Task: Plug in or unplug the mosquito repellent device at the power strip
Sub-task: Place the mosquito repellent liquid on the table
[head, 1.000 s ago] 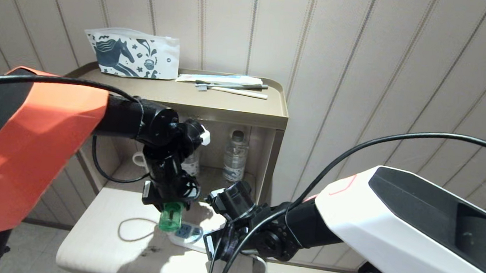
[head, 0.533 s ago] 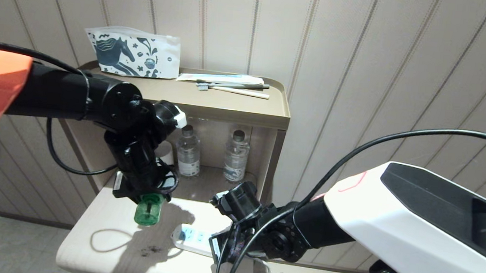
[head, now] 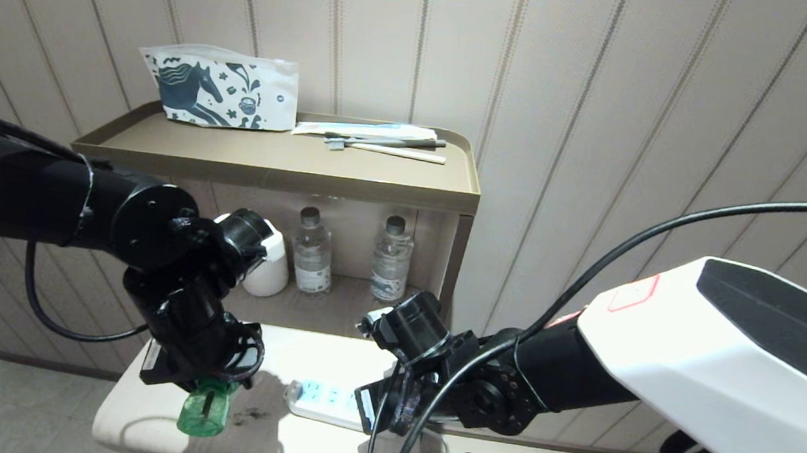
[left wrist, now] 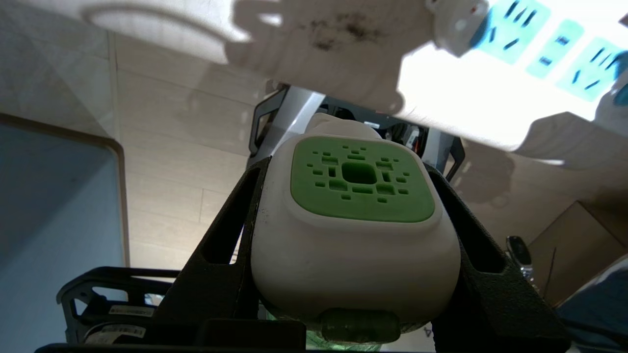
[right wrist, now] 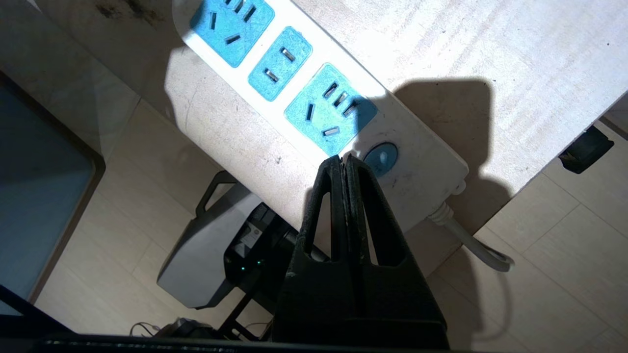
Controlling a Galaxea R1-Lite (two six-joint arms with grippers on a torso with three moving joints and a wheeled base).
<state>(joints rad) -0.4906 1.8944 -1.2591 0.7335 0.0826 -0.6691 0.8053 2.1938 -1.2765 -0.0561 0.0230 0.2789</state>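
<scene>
Head view hides prongs: left gripper (head: 198,393) clamps mosquito repellent device (head: 203,411); R wrist view shows right gripper (right wrist: 345,164) shut, tips over power strip (right wrist: 314,113).

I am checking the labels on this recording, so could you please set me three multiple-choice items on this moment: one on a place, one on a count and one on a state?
1. Where is the mosquito repellent device?
A. Plugged into the power strip
B. Between the left gripper's fingers
C. On the top shelf

2. How many blue socket faces does the power strip show?
A. One
B. Three
C. Five

3. How do the right gripper's fingers stand?
A. Wide open
B. Closed on the cord
C. Shut together, holding nothing

Answers:
1 B: the left wrist view shows the device clamped between both fingers, clear of the strip.
2 B: the right wrist view shows three blue faces in a row.
3 C: the fingertips meet over the strip's button end with nothing between them.
</scene>
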